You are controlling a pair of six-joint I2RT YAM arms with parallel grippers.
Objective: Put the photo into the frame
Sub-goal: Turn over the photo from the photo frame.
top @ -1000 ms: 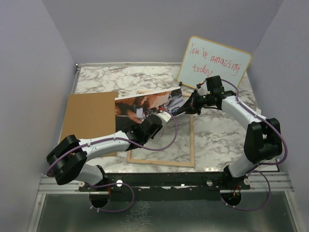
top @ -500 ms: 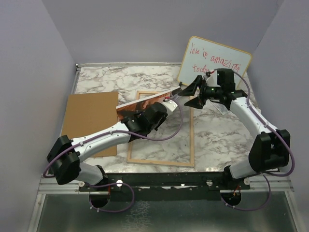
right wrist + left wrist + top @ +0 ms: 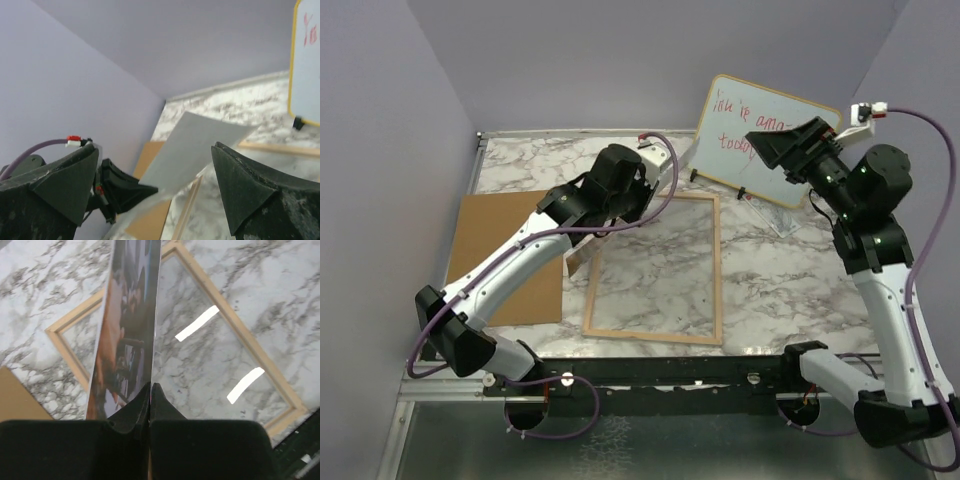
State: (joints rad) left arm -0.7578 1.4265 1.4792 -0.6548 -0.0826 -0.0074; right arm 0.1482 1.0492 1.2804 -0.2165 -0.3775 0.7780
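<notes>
My left gripper (image 3: 150, 385) is shut on the near edge of the photo (image 3: 127, 325). The print stands on edge above the frame, its dark orange-brown picture side facing left. In the top view the raised left gripper (image 3: 588, 215) and its arm hide nearly all of the print. The light wood frame (image 3: 655, 335) lies flat on the marble with its clear pane (image 3: 210, 355) reflecting lamps. My right gripper (image 3: 775, 142) hangs high in front of the whiteboard, open and empty. Through the right gripper (image 3: 156, 147) I see the photo's white back (image 3: 195, 150), well beyond the fingers.
A plain brown backing board (image 3: 505, 255) lies left of the frame. A wood-rimmed whiteboard (image 3: 770, 125) with red writing leans at the back right. Purple walls close in both sides and the back. A metal rail (image 3: 660, 375) runs along the near edge.
The right gripper opened, let go of the photo and rose back to the right. The left arm lifted, turning the photo from lying tilted to standing on edge over the frame's back left.
</notes>
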